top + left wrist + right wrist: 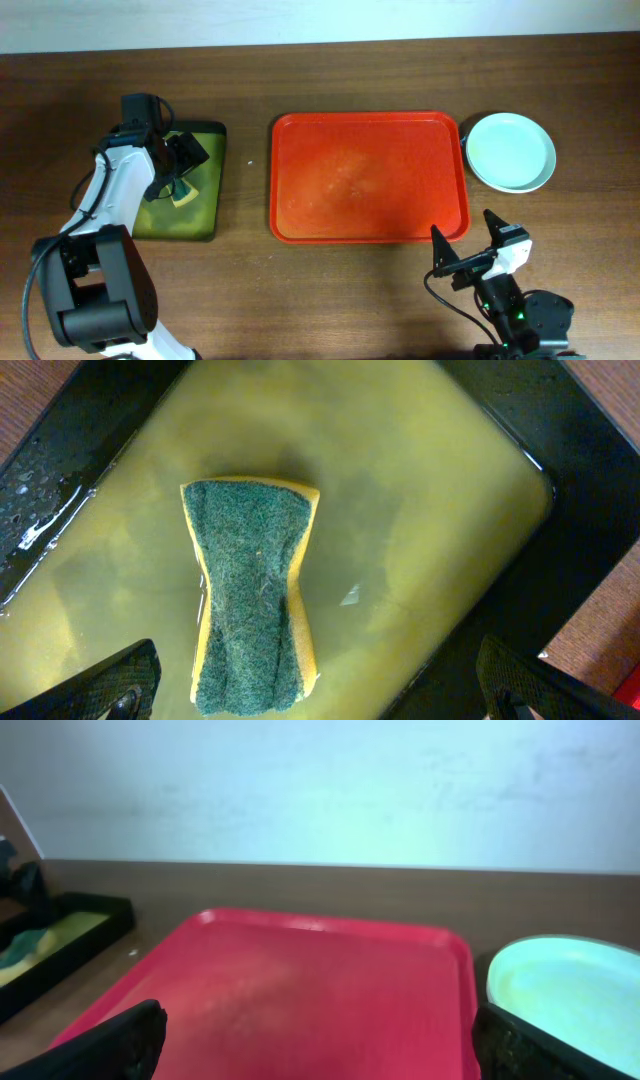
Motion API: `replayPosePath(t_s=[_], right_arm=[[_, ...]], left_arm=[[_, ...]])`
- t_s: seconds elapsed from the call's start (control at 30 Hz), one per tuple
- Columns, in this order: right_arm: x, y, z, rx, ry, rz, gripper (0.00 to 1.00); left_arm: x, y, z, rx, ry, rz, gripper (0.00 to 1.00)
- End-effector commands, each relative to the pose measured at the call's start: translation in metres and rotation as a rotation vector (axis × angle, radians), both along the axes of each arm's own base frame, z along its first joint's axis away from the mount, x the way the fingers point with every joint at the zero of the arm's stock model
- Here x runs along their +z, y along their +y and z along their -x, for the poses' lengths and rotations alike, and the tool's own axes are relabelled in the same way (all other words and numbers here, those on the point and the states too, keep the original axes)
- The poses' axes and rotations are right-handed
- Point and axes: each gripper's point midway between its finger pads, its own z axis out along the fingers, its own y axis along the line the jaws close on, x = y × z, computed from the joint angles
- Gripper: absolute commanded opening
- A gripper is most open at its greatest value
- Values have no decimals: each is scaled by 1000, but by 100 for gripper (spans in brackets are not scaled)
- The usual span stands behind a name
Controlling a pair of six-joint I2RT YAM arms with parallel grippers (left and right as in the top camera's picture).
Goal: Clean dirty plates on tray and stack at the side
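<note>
Nearest the bases, the right gripper hangs above the bench just off the near right corner of the tray, fingers spread apart and holding nothing. Beyond it, the plates sit stacked on the bench just beside the tray's far right corner, a mint one on top; their count cannot be told. At far left, the left gripper hovers, fingers apart, over a sponge lying green side up in yellow liquid in the dark tray.
</note>
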Motion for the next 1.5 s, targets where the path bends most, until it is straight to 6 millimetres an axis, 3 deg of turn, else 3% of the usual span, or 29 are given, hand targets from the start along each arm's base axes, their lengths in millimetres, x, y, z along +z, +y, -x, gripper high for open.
replayPosePath(t_s=[0.0, 0.13, 0.3, 0.47, 1.47], right_arm=[[-1, -13, -3, -79, -43, 4, 98], [-6, -32, -7, -194, -35, 12, 98], [-33, -33, -14, -196, -27, 37, 98], [-34, -36, -14, -202, -48, 172, 98], [-34, -37, -15, -208, -48, 172, 99]], left_arm=[[11, 1, -2, -7, -31, 0, 99], [11, 1, -2, -6, -30, 0, 99], [11, 1, -2, -7, -30, 0, 99], [11, 1, -2, -6, -31, 0, 99], [9, 2, 4, -3, -5, -8, 99]])
